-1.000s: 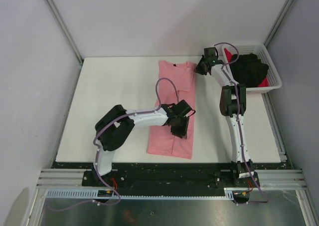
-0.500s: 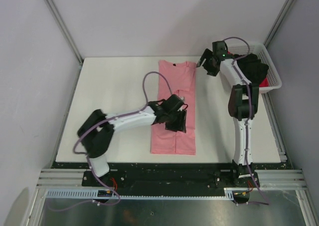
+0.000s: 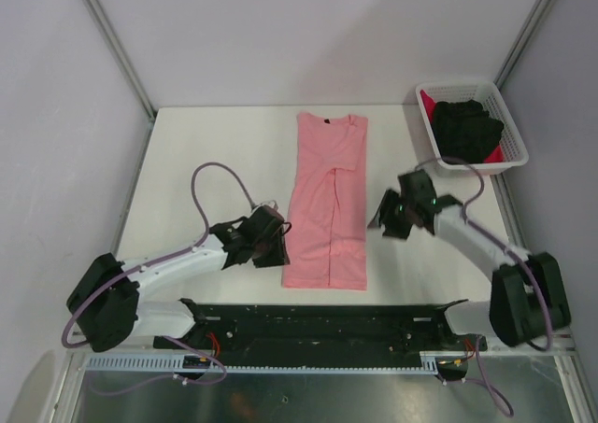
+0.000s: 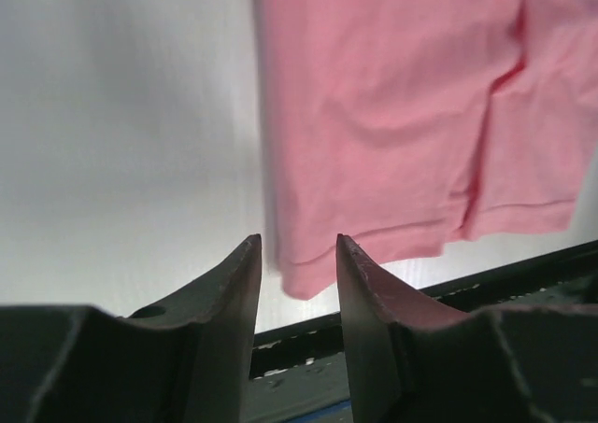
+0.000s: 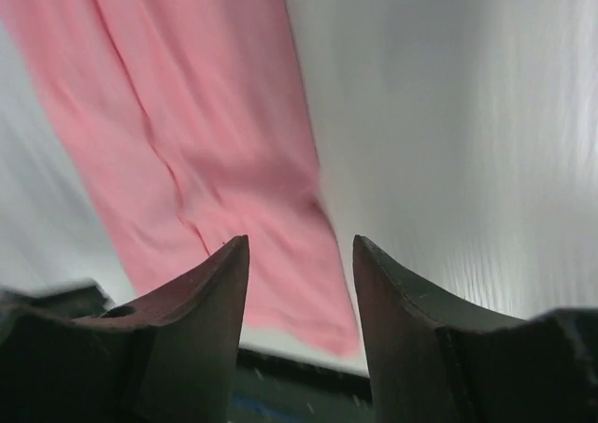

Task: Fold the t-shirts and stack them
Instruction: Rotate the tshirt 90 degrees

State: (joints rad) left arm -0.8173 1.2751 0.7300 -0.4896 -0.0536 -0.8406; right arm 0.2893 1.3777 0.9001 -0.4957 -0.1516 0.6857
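Desk (image 3: 215, 162), white, seen from above. The salmon-pink t-shirt (image 3: 327, 208) lies flat at the middle of it, folded lengthwise into a long narrow strip. Its collar is at the far end and its hem is at the near edge. We note a dark neck label at the collar and a fold line running down the centre of the strip.

Left gripper (image 3: 278, 246): low over the desk, just beside the shirt's left edge near the hem, pointing at the cloth. In the left wrist view the gripper (image 4: 296, 241) has its fingers (image 4: 234, 292) parted with nothing between them. The shirt's near-left corner (image 4: 392, 115) shows just beyond the tips. We cannot tell whether they touch it.

Right gripper (image 3: 381, 218): on the shirt's other side, near its right edge about midway along, a little apart from the cloth. In the right wrist view this gripper (image 5: 299, 241) also has its fingers (image 5: 206, 302) spread and holds nothing. The pink strip (image 5: 187, 115) runs diagonally beyond them, with bare desk to its right.

Far right corner: a white lattice basket (image 3: 472, 85). It holds the black t-shirt (image 3: 467, 124), bunched, and the bright red t-shirt (image 3: 428, 101) shows beneath it at the basket's edges.
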